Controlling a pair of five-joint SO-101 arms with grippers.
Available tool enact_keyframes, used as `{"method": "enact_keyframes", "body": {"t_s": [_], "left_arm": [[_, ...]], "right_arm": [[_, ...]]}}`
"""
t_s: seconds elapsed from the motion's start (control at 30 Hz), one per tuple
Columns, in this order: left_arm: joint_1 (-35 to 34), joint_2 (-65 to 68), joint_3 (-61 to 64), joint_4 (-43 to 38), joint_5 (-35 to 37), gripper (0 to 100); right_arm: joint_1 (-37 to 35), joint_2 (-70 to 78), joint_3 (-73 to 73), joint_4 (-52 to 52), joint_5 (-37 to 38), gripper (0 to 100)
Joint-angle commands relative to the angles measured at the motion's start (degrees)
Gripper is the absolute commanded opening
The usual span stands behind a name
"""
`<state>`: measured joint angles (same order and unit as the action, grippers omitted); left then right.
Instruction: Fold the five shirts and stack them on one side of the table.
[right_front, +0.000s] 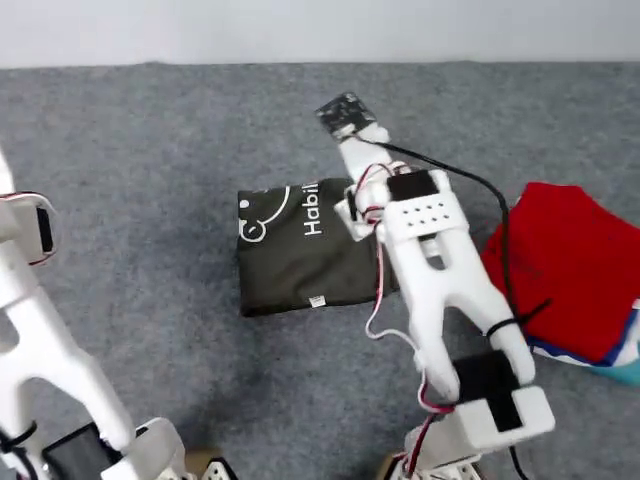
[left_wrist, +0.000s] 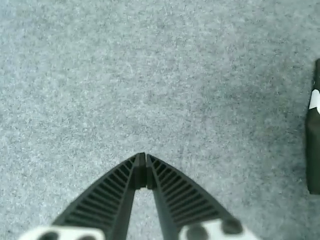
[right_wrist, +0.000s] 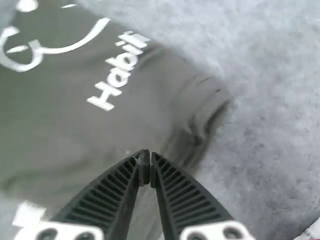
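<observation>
Black ribbed fingers (left_wrist: 175, 200) of the left gripper (left_wrist: 145, 172) met tip to tip with nothing between them, above bare grey felt-like table covering (left_wrist: 150, 75). One edge of the folded dark olive cotton shirt with white print (left_wrist: 314, 150) lay well apart from those tips.

The right gripper (right_wrist: 145, 167) was likewise closed and held nothing. Its tips were over the dark olive shirt (right_wrist: 65, 125), near the rumpled edge where the cloth met the grey covering; whether they touched the fabric I could not tell.

From above, the dark olive shirt (right_front: 295, 250) lay flat as a neat rectangle. The right white arm (right_front: 440, 280) stretched over the side of it that faced the red cloth pile (right_front: 565, 270). That pile sat near the shirt without touching it, with blue, white and teal layers (right_front: 620, 355) showing beneath the red. On the dark olive shirt's opposite side, well apart, stood the left white arm (right_front: 40, 340).
</observation>
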<state>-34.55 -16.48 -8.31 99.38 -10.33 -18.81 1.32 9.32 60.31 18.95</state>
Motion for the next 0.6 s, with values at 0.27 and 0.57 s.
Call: {"method": "enact_keyframes", "body": {"t_s": [0.27, 0.57], "left_arm": [[-0.4, -2.4, -0.3, 1.1, -0.4, 1], [-0.4, -2.4, -0.2, 1.1, -0.4, 1]], "right_arm": [[-6.2, 0.1, -3.3, 23.3, -15.6, 0.9], [-5.1, 13.9, -3.1, 27.4, -17.6, 0.9]]}}
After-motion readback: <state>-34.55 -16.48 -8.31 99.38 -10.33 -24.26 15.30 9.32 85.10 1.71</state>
